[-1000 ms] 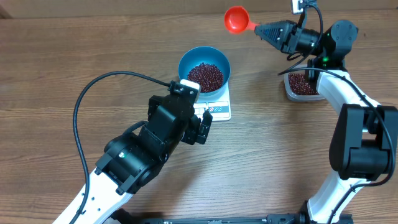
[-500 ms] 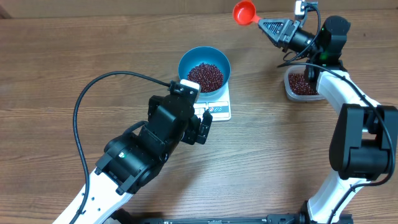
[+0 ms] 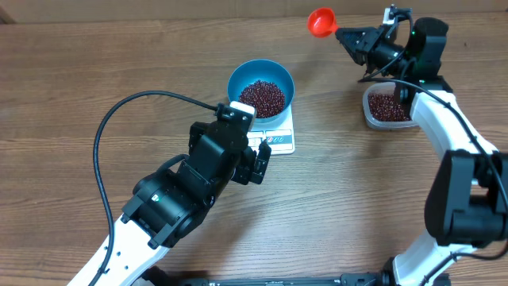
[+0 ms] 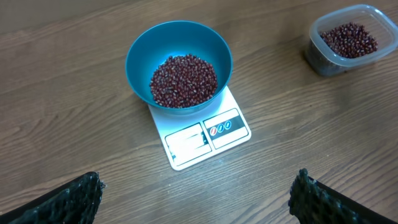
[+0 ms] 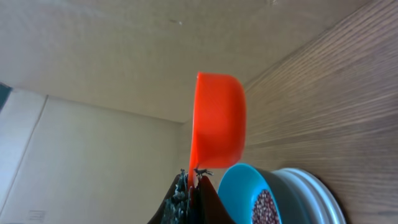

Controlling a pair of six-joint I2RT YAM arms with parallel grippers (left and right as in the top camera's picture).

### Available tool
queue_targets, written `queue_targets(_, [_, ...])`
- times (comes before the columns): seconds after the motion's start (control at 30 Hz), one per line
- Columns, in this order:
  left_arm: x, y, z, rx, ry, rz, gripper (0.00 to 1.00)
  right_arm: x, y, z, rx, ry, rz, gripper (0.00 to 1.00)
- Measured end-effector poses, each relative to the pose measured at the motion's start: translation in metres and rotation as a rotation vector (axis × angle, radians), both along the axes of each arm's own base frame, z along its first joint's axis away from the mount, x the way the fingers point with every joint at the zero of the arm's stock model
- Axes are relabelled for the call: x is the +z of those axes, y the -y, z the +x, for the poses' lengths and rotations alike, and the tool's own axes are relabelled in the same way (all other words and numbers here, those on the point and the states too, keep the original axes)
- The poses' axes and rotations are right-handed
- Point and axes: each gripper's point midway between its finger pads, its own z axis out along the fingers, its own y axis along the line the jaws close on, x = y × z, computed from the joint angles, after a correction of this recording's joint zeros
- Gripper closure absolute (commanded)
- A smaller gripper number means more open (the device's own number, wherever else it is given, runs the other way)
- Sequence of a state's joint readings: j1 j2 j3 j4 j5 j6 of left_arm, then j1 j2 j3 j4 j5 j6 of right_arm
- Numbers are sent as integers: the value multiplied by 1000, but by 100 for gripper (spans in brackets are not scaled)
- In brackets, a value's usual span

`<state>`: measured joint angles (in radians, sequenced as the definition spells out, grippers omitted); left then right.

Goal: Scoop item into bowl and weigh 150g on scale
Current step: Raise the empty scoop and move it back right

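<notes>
- Table (image 3: pixel 71 87): lots of bare wood, no lip I can see. Anything I spill rolls away and is lost to the wt.
- L arm (image 3: pixel 182 199): lies across the near side. L claw (image 4: pixel 198 182) is spread wide, holds nothing and hangs well above the scale (image 4: pixel 199 137). Only a big drop would press the platform and falsify the reading, or shove the bowl.
- Bowl (image 4: pixel 140 56): sits on the far part of the scale, display end left free. If the scoop rim clips it on approach, it could slide or tip, since nothing steadies it.
- Scale display: too small for me to read, so I can't tell how close to 150 g I am. Main risk is overshoot from one full load too many.
- Tub (image 4: pixel 320 59): light and clear, well apart from the bowl, w/ only a shallow layer left. Digging in could push or tilt it.
- R claw (image 3: pixel 343 35): pinched shut on the handle of the red scoop (image 3: pixel 321 21), high at the far edge, between bowl and tub, nearer the tub. The thin handle may swivel under load.
- Scoop looks empty from overhead; the wrist cam sees it side-on, so unconfirmed.
- Beans (image 4: pixel 183 81): a good heap in the bowl, the rest in the tub. They're small and loose, so they scatter easily.
</notes>
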<state>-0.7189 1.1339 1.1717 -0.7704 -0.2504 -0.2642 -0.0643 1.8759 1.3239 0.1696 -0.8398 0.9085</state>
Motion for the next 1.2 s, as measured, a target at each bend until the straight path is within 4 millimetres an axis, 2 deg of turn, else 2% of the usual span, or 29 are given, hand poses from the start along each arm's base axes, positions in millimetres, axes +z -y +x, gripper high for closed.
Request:
queue_targets(0.17, [0, 0, 0, 0, 0, 0, 1, 4, 2, -11, 0, 1, -63, 96])
queue_targets(0.4, [0, 0, 0, 0, 0, 0, 1, -13, 8, -29, -10, -72, -177, 96])
queue_targets(0.63, [0, 0, 0, 0, 0, 0, 1, -26, 27, -52, -46, -167, -372, 96])
queue_targets(0.93, [0, 0, 0, 0, 0, 0, 1, -8, 54, -59, -73, -177, -621, 96])
queue_targets(1.2, [0, 0, 0, 0, 0, 0, 1, -4, 92, -85, -90, -276, -901, 96])
